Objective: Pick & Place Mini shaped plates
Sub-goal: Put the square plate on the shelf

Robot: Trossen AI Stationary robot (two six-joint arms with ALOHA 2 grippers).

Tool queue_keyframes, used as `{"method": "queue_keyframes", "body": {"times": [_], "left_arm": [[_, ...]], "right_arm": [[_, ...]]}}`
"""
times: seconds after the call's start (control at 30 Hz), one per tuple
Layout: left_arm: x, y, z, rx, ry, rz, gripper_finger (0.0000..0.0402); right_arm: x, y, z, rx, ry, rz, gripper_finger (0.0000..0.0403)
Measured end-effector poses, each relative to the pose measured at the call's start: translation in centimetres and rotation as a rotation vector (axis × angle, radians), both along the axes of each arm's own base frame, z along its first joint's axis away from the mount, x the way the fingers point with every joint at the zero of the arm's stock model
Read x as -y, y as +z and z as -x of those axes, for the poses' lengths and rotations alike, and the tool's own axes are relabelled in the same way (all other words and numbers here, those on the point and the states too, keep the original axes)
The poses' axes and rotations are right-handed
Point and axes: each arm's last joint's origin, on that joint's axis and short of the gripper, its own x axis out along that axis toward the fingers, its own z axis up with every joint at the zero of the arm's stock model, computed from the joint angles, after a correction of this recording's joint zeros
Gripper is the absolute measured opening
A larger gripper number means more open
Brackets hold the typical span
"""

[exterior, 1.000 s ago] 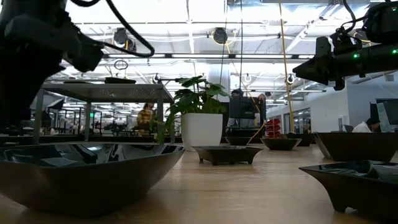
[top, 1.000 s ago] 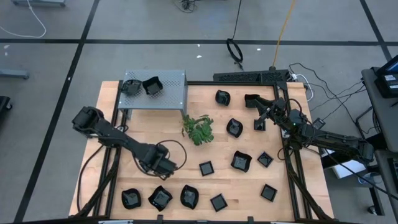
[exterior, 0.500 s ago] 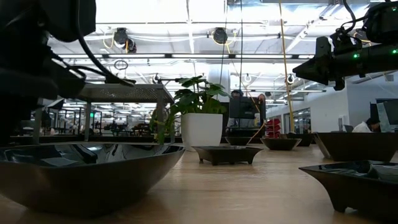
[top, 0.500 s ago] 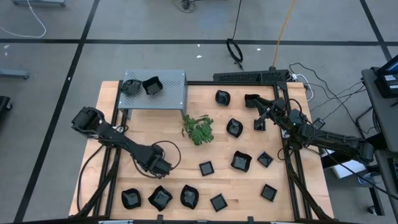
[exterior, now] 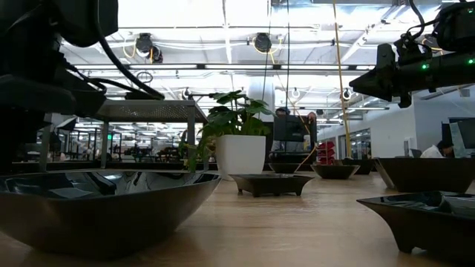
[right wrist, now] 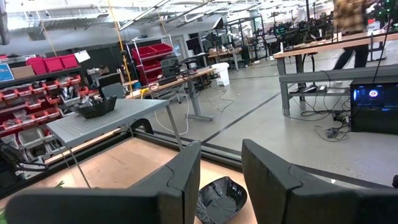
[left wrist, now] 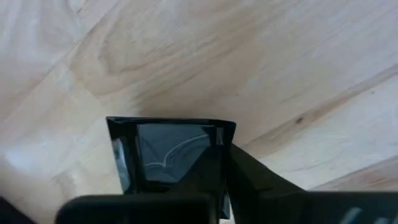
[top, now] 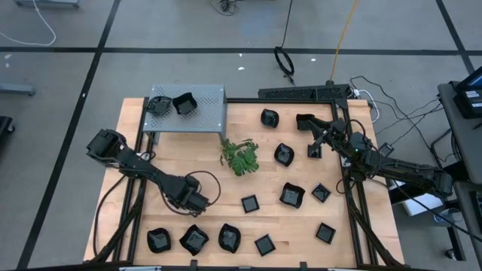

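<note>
Several mini shaped plates, black and glossy, lie scattered on the wooden table [top: 354, 248], and two more [top: 183, 104] sit on top of the grey perforated box [top: 203, 113]. My left gripper [top: 197, 202] is low over the table's near left part, shut on a square plate [left wrist: 171, 152]; in the high view the gripper hides this plate. My right gripper [top: 313, 147] hovers above the table's far right part, open with nothing between its fingers [right wrist: 186, 180]. A rounded plate [right wrist: 221, 196] lies on the table just beyond them. My left gripper has the square plate by its rim at one corner [left wrist: 225, 155]. One dark finger [left wrist: 252, 180] lies along the outside of that wall; the gripper body hides the other finger. The fingers come from above, pointing down. Whether the plate is clear of the table, I cannot tell.
A green plant in a white pot stands mid-table, and the grey box stands at the far left corner. A row of plates [top: 193, 239] lines the near edge, right below my left gripper. More plates [top: 292, 195] sit right of centre. A bare strip lies between plant and near row.
My left gripper has shifted a little toward the table's left edge and has come lower. The cable loop beside it has moved along with it. My right arm has kept still.
</note>
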Motion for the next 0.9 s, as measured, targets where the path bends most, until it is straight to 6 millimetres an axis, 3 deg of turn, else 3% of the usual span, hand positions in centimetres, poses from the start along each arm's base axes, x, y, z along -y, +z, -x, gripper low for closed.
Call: {"method": "queue_keyframes", "body": {"times": [0.23, 0.4, 0.67, 0.9], "left_arm": [[0.2, 0.7, -0.6, 0.025, 0.004, 0.021, 0.0008], [0.4, 2.9, -1.7, 0.119, -0.02, 0.045, 0.001], [-0.4, 8.8, -3.9, 0.38, -0.166, -0.008, 0.0012], [-2.2, 14.6, -7.0, 0.622, -0.484, -0.305, 0.0004]], "right_arm": [[0.0, 0.0, 0.0, 0.0, 0.0, 0.0, 0.0105], [0.0, 0.0, 0.0, 0.0, 0.0, 0.0, 0.0105], [0.0, 0.0, 0.0, 0.0, 0.0, 0.0, 0.0105], [0.0, 0.0, 0.0, 0.0, 0.0, 0.0, 0.0105]]}}
